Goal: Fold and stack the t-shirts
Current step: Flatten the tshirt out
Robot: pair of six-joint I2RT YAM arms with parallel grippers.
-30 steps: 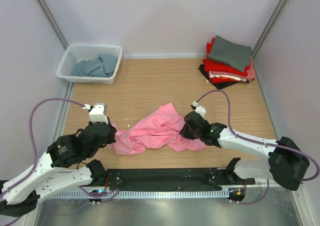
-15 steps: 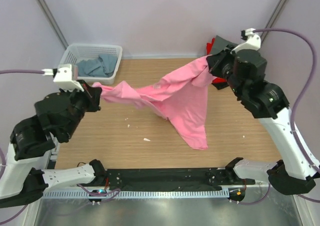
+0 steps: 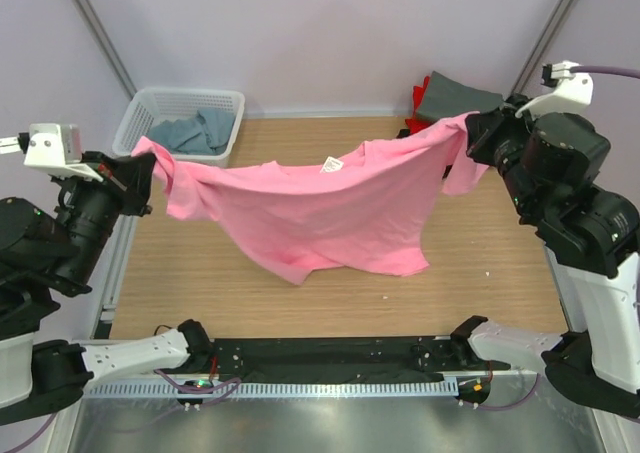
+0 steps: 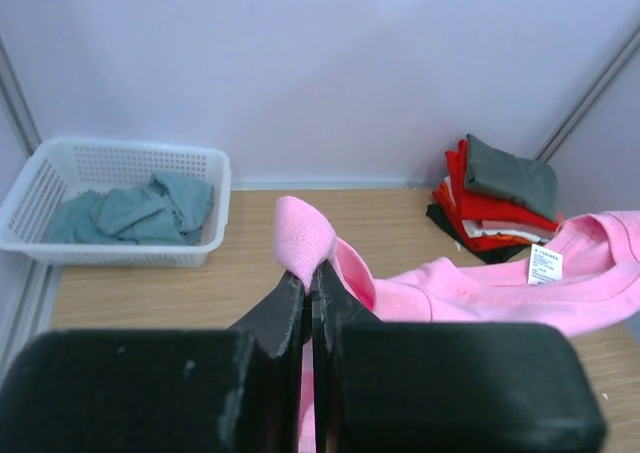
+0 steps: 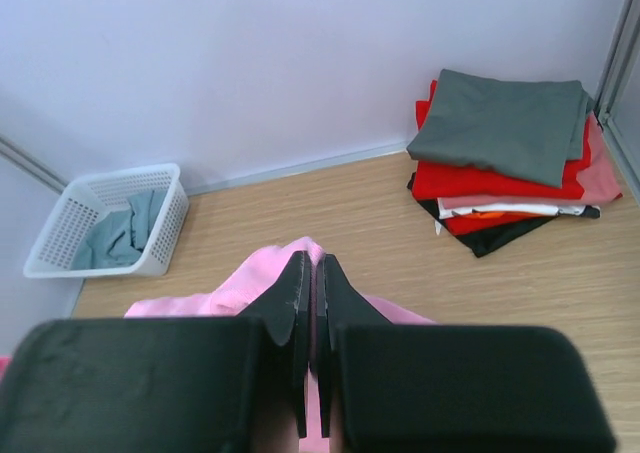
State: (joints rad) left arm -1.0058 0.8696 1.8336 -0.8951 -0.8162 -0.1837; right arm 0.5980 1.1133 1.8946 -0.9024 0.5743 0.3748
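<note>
Pink t-shirt stretched aloft, long axis left-right, collar uppermost.

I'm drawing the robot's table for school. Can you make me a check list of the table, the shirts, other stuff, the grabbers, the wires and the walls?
Surface: wooden table, light brown.
Job's things: pink t-shirt stretched in the air between both grippers, with its lower edge hanging low; folded stack, grey on top, in the far right corner; grey-blue shirt crumpled in the basket.
Clutter: white basket in the far left corner.
Grippers: left gripper shut on the pink t-shirt; right gripper shut on it too.
Cables: purple cable at the right wrist, hanging free of the shirt.
Surroundings: pale walls on three sides.
</note>
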